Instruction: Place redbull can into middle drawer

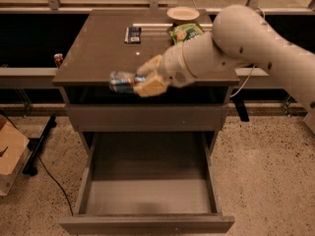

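Observation:
My gripper (139, 79) is shut on the redbull can (120, 80), a slim blue-and-silver can held sideways. It hangs at the front edge of the cabinet top, above the open middle drawer (147, 195). The drawer is pulled far out; it is grey-brown with tall side walls, and nothing shows inside it. My white arm (231, 43) reaches in from the right.
On the cabinet top (93, 48) lie a green snack bag (184, 32), a white bowl (183, 14) and a small dark flat object (133, 34). A small red-topped object (58, 59) sits to the left of the cabinet. A cardboard box (10, 154) stands on the floor at left.

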Controlling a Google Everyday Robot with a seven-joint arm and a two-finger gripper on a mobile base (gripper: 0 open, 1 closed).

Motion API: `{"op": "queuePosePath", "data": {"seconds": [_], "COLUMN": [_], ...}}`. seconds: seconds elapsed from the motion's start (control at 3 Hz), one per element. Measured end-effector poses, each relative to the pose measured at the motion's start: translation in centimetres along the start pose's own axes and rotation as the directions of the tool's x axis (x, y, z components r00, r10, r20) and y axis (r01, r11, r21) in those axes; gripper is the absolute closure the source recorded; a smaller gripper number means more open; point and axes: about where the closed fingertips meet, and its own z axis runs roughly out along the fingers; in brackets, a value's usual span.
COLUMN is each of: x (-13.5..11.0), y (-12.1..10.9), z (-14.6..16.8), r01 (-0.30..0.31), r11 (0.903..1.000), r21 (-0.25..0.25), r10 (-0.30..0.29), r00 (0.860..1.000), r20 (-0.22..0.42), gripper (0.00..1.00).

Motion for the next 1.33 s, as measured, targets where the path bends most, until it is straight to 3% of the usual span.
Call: {"op": "queuePosePath", "data": {"seconds": [0.33, 0.67, 1.0, 1.33], "x": [4.9, 9.9, 14.5, 18.9], "y": [5.5, 9.5, 11.7, 11.3], "z": [0.6, 2.1, 4.7, 7.8], "r01": [-0.044, -0.132, -0.203, -0.260], "r11": [0.9926, 0.9764, 0.9647, 0.9582], "r21": [-0.113, -0.171, -0.168, -0.120], "r10": [0.033, 0.105, 0.180, 0.249], "r00": [0.995, 0.982, 0.973, 0.964], "r20": [-0.092, -0.155, -0.146, -0.098], "gripper": [1.00, 1.00, 1.00, 1.00]}}
